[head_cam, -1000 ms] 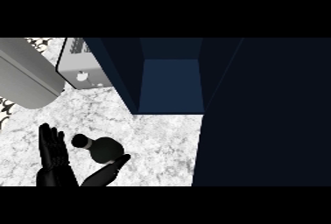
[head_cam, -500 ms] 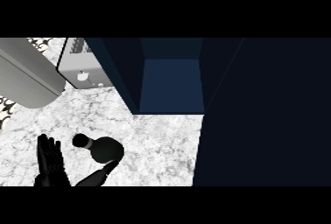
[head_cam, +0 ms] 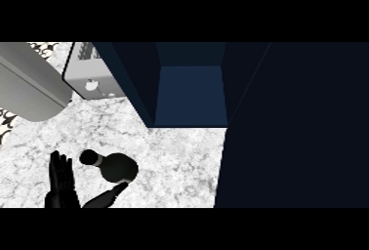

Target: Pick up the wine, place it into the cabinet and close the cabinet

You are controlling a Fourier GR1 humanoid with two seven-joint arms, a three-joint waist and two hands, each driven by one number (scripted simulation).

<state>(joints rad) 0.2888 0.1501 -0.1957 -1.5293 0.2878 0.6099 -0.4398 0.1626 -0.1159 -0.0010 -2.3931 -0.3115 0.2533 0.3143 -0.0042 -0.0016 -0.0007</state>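
Since a second ago, the left hand (head_cam: 63,181) has slid lower, its straight fingers left of the wine (head_cam: 114,167) and thumb touching its base. That bottle stands on the counter (head_cam: 173,156), before the open cabinet (head_cam: 189,95).

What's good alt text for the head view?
A dark wine bottle stands on a marble counter, a black hand open around it, fingers left, thumb below. Behind stands an open dark blue cabinet.
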